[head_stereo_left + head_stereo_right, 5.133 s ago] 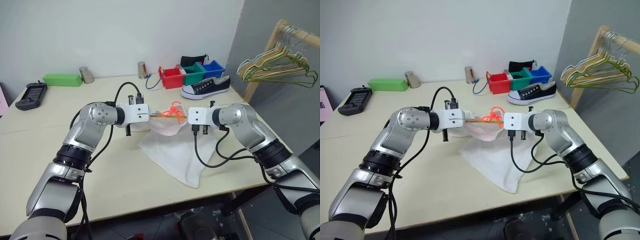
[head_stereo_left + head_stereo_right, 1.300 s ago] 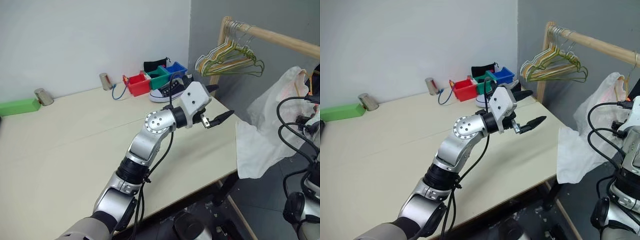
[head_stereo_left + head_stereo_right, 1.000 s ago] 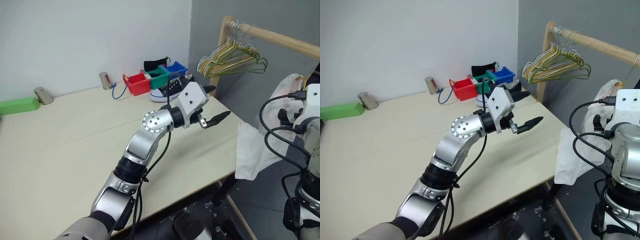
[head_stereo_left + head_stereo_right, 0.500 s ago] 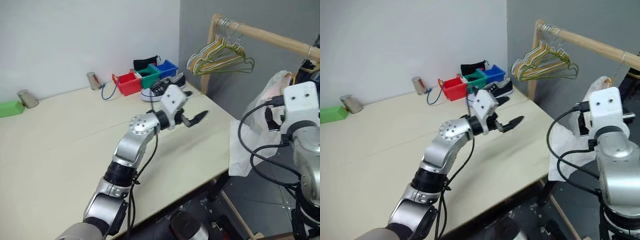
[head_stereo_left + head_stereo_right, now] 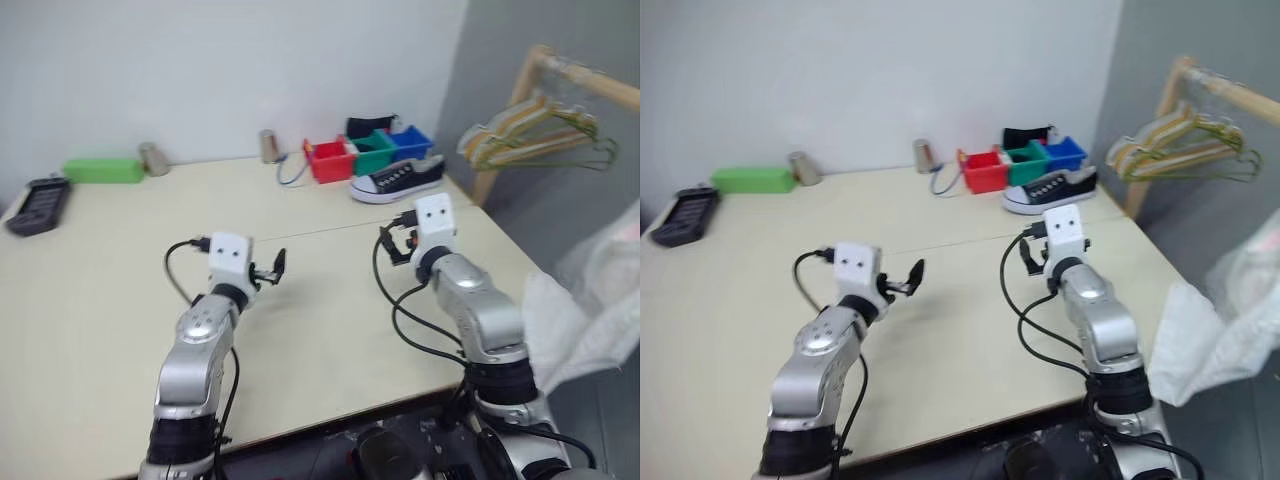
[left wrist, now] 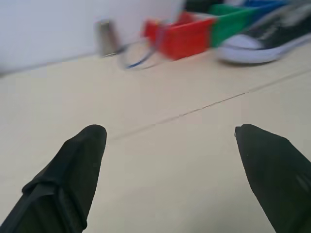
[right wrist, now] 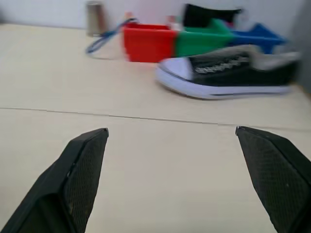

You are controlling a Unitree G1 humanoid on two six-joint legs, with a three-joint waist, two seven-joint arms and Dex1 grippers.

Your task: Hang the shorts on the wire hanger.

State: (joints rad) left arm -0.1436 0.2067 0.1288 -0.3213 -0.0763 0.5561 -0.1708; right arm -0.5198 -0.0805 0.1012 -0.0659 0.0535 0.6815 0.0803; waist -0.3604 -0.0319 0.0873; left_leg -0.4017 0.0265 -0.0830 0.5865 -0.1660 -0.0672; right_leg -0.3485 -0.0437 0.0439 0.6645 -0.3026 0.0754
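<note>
Both jaws wide and empty over the table [image 5: 100, 300] — black sneaker [image 7: 228, 73], coloured bins [image 7: 194, 41] beyond.

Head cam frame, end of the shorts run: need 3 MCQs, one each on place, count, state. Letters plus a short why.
1. Where are the shorts?
A. flat on the table
B. hanging off the table's right edge
C. in the red bin

2. How many coloured bins stand in the row by the sneaker?
A. two
B. three
C. five

3. What state are the two grippers in?
A. both open, empty
B. both shut on the shorts
C. left shut on the sneaker

Answers:
1 B: the white fabric hangs beyond the table edge.
2 B: red bin, green bin, blue bin.
3 A: left gripper and right gripper show spread fingers over bare table.
</note>
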